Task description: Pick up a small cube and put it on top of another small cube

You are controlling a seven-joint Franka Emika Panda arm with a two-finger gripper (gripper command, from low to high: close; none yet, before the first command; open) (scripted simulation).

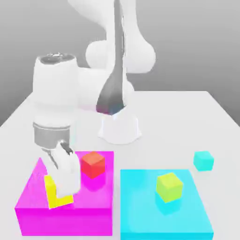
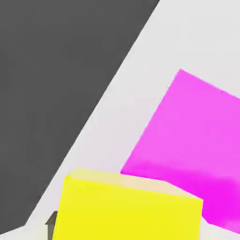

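Observation:
The small yellow cube point(image 1: 55, 198) is over the near left part of the flat magenta block point(image 1: 93, 213). My gripper point(image 1: 63, 186) comes down on it from above, and its white fingers point(image 1: 68, 174) are shut on the cube's sides. I cannot tell whether the cube rests on the block or hangs just above it. In the hand view the yellow cube point(image 2: 126, 211) is very close, with the magenta block point(image 2: 192, 140) behind it. The small cyan cube point(image 1: 203, 160) sits alone on the white table at the exterior view's right, far from the gripper.
A red cube point(image 1: 93, 164) stands on the magenta block just right of my gripper. A lime-green cube point(image 1: 168, 186) sits on a large flat cyan block point(image 1: 140, 211) between the magenta block and the cyan cube. The arm's base point(image 1: 119, 127) stands behind.

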